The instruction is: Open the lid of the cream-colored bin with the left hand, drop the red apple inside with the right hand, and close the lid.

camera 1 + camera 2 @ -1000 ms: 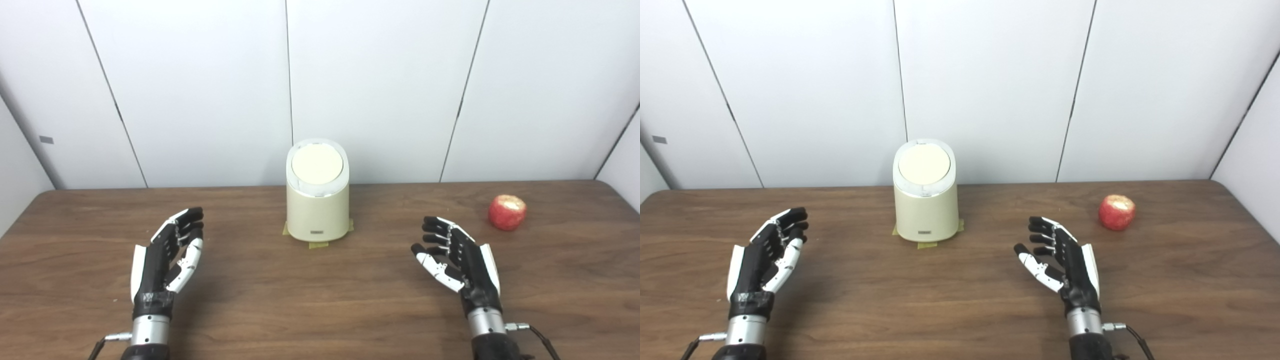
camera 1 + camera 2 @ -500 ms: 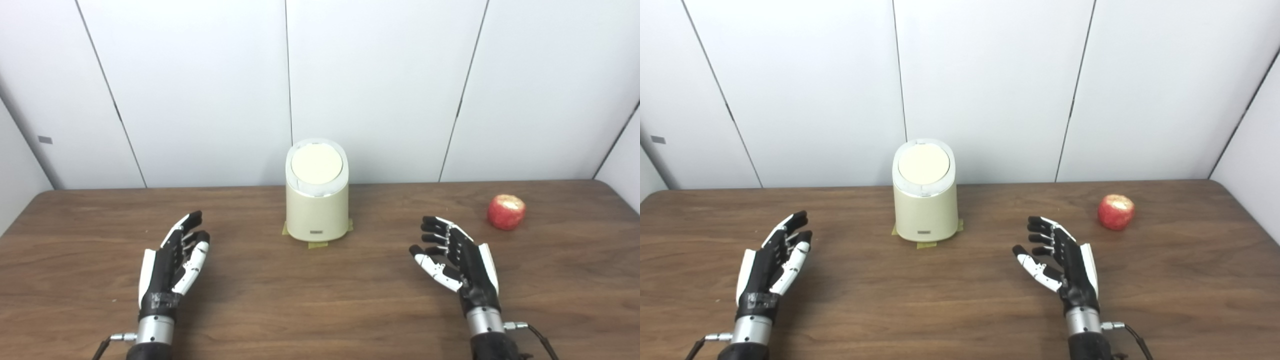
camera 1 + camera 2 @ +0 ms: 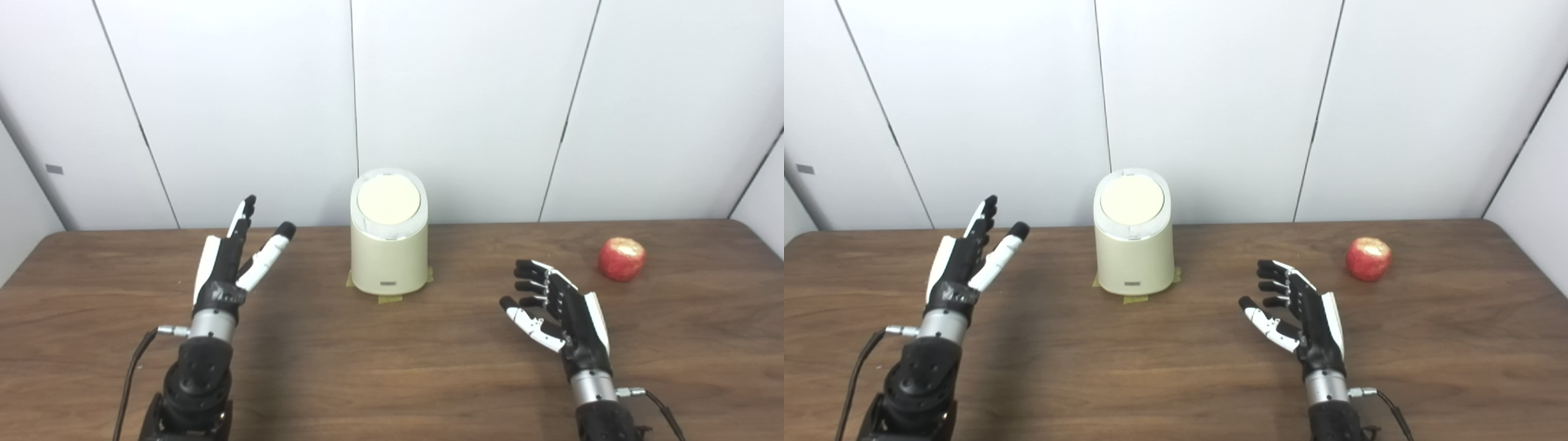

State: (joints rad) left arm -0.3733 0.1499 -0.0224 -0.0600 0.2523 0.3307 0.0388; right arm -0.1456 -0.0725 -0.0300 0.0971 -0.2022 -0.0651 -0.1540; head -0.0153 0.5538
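Observation:
The cream-colored bin (image 3: 388, 257) stands upright at the back middle of the table, its round lid (image 3: 388, 199) down. A red apple (image 3: 621, 259) lies on the wood at the far right. My left hand (image 3: 236, 254) is raised off the table to the left of the bin, open, fingers stretched up and toward the bin, well apart from it. Low over the table, right of the bin and left of the apple, my right hand (image 3: 560, 312) rests open with fingers loosely spread, holding nothing.
The brown wooden table (image 3: 392, 361) runs to white wall panels (image 3: 465, 104) right behind the bin. Strips of yellow tape (image 3: 389, 299) peek out under the bin's base. A cable trails from each wrist near the front edge.
My left arm has lifted and reached forward toward the bin, fingers straightened and more of the forearm showing. The right hand has barely shifted. Bin and apple have stayed put.

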